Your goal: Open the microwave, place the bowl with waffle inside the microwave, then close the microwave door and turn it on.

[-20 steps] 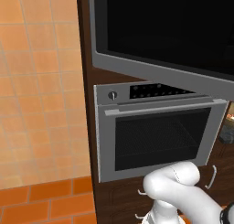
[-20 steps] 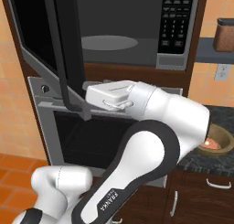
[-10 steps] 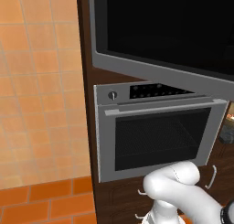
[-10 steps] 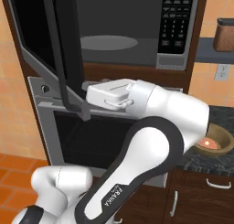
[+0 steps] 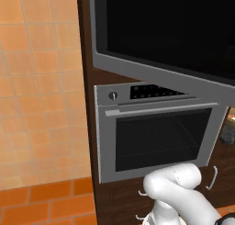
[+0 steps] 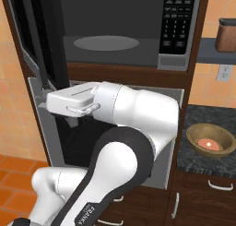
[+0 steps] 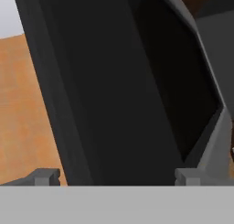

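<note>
With my fingers (image 7: 45, 176) spread wide either side of the microwave door's (image 7: 137, 95) edge, I see that door swung open at the left, the microwave (image 6: 120, 33) cavity exposed, and the bowl (image 6: 209, 139) with waffle (image 6: 206, 143) on the right-hand counter (image 6: 193, 160)

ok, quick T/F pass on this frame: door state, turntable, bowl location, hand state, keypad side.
1. The microwave door is swung open. True.
2. The bowl with the waffle sits on the turntable. False: it rests on the dark counter to the right of the oven; the turntable is bare.
3. The hand is shut on the door handle. False: its fingertips stand wide apart, with the dark door panel in front of them, nothing gripped.
4. The microwave keypad is on the right side of the cavity. True.
5. The silver oven below the microwave has its door open. False: it is closed.
</note>
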